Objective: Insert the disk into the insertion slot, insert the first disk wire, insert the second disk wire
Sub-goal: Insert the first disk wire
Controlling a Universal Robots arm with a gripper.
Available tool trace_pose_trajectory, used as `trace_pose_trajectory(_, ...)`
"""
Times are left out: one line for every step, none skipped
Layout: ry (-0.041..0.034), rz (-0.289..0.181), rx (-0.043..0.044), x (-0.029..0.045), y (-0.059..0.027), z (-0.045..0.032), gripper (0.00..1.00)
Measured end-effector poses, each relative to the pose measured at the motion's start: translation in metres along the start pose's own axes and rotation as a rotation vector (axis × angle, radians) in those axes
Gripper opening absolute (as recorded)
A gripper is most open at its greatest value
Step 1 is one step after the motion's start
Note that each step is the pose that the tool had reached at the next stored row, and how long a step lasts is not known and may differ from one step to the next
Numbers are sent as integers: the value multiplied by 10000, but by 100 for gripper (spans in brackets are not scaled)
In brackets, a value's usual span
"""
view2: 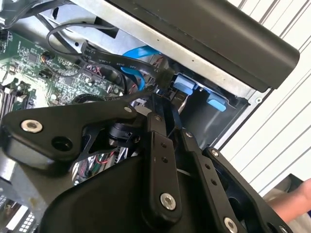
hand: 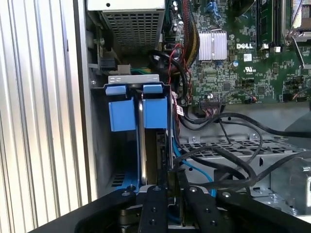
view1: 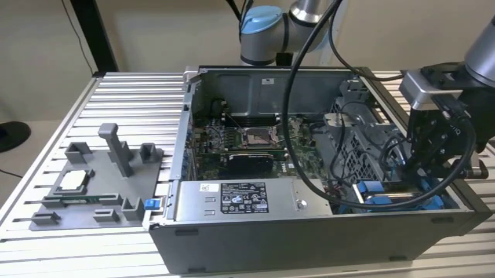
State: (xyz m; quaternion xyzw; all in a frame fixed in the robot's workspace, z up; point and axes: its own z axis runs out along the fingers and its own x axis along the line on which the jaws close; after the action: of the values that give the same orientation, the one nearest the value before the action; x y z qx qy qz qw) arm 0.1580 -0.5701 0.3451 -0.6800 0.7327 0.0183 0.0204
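Gripper [view2: 159, 96], pinched shut on a black wire [view2: 116, 62], hangs at the computer case [view1: 309, 243] corner over the disk [hand: 142, 145] seated in the insertion slot [hand: 102, 145].

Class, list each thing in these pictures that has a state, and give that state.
case, open, side panel off.
slot, holds the disk.
disk, on edge in the slot.
black wire, plug at the pincer's tip; plugged in or not, cannot tell.
pincer, down inside the case at the slot.
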Motion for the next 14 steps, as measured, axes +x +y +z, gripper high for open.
trace_pose_trajectory(2,-1,0,2,-1,0,0)
trace_pose_trajectory(8,0,1,3,-2,0,0)
trace_pose_trajectory(16,-1,2,5,-2,1,0)
trace_pose_trajectory(29,-1,3,7,-2,1,0)
trace_pose_trajectory(43,-1,3,11,-3,1,0)
trace_pose_trajectory(55,-1,4,17,-4,1,0)
trace_pose_trajectory(62,-1,5,20,-4,2,0)
trace_pose_trajectory(67,-1,5,23,-4,3,0)
trace_pose_trajectory(68,-1,5,24,-4,5,0)
trace_pose_trajectory(70,-1,5,24,-4,5,0)
trace_pose_trajectory(71,-1,5,24,-4,5,0)
trace_pose_trajectory(72,-1,5,24,-4,5,0)
trace_pose_trajectory(71,-1,5,25,-4,7,0)
trace_pose_trajectory(69,-1,5,25,-3,10,0)
